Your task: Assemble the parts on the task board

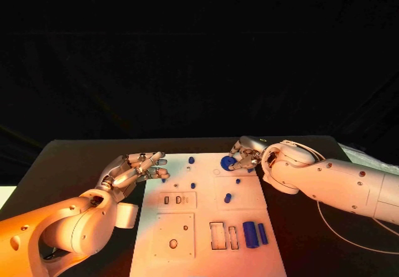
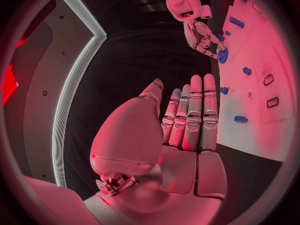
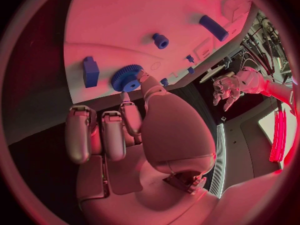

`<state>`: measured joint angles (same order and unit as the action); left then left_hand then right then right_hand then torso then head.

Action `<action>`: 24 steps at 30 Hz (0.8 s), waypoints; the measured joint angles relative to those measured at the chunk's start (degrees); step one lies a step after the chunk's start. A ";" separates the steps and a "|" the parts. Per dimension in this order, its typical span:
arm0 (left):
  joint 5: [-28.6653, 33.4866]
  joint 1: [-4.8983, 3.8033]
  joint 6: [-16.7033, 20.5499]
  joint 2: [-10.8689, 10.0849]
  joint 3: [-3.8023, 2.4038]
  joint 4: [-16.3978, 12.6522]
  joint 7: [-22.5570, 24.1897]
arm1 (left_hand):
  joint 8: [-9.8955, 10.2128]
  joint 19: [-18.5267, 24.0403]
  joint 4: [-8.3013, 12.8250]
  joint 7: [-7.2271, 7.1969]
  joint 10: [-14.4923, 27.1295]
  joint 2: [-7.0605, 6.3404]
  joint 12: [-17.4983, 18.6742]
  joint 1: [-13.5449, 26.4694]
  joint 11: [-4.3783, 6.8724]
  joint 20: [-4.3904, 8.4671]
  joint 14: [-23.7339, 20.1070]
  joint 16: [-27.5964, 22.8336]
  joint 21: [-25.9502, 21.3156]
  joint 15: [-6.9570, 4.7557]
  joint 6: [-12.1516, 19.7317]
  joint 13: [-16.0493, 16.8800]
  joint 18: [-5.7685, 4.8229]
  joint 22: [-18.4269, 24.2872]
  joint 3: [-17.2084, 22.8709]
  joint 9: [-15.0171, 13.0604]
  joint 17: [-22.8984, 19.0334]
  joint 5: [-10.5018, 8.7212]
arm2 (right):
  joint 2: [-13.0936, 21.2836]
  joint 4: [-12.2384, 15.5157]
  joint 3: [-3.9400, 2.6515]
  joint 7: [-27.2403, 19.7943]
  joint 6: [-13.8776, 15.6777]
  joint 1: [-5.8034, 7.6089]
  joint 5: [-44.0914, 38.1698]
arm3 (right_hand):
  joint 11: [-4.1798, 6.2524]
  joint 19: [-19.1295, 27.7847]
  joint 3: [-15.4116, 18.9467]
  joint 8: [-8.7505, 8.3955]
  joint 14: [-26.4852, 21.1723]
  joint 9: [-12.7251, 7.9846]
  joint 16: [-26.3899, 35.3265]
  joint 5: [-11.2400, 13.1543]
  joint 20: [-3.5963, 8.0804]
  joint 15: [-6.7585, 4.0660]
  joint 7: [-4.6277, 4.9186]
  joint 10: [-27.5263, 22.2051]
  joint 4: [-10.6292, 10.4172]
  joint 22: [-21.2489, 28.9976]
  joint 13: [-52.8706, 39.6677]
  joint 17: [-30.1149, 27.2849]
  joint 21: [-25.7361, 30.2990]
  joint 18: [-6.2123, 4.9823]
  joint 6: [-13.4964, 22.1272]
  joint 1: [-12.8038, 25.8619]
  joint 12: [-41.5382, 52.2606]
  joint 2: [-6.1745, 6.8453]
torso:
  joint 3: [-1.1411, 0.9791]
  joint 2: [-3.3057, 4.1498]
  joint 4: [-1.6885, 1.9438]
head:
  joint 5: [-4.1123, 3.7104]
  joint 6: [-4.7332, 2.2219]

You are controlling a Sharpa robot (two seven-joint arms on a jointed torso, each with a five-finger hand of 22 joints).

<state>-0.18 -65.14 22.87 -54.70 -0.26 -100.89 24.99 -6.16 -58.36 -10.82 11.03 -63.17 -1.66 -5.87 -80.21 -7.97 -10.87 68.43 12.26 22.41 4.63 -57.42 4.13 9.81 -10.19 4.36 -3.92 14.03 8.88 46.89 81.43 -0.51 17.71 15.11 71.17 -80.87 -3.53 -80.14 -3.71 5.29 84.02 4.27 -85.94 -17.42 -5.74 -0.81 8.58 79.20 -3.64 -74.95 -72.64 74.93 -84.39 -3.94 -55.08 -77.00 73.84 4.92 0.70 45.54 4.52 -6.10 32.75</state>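
The white task board (image 1: 208, 254) lies in the middle of the black table. At its far end my right hand (image 1: 243, 153) pinches a blue gear (image 1: 228, 163) between thumb and a finger; the right wrist view shows those fingertips on the gear (image 3: 127, 78), next to a blue block (image 3: 91, 71). My left hand (image 1: 137, 168) hovers at the board's far left edge, fingers straight and holding nothing; in its wrist view the fingers (image 2: 194, 115) point along the board (image 2: 275, 130). Small blue parts (image 1: 228, 198) lie mid-board, and two blue cylinders (image 1: 250, 234) lie near the front right.
Rectangular recesses (image 1: 218, 235) and slots (image 1: 176, 200) are cut into the board. A thin white cable (image 1: 331, 226) curves over the table to the right of the board. Bare black table lies on the board's left side (image 1: 75, 167).
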 measured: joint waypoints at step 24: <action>0.00 0.00 -0.21 0.01 0.00 0.09 -0.16 | 0.23 0.00 0.08 0.20 0.00 0.00 0.00 0.00 0.00 0.00 0.00 -0.29 0.00 0.00 -0.20 0.00 0.00 0.00 0.08 0.00 0.29 0.00 | -1.77 -0.11 -0.34 1.04 -0.74 -0.32 -7.98 | 1.44 -3.67 -4.88 1.94 0.02 0.19 -1.31 8.21 0.81 -0.63 -0.71 3.29 2.77 0.02 -2.49 -0.02 -2.39 0.92 -4.81 -3.89 4.65 -2.83 | 0.04 -0.01 -0.01 | -0.16 0.62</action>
<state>-0.18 -65.13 22.66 -54.70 -0.26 -100.80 24.83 -5.93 -58.36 -10.74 11.24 -63.17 -1.67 -5.88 -80.21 -7.97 -10.87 68.43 11.97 22.41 4.63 -57.62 4.13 9.81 -10.19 4.43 -3.92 14.33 8.88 45.11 81.32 -0.85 18.75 14.37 70.84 -88.85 -2.10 -83.81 -8.60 7.23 84.04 4.45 -87.25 -9.21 -4.93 -1.44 7.87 82.49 -0.88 -74.93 -75.13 74.91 -86.78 -3.02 -59.89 -80.89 78.50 2.09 0.74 45.53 4.52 -6.26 33.37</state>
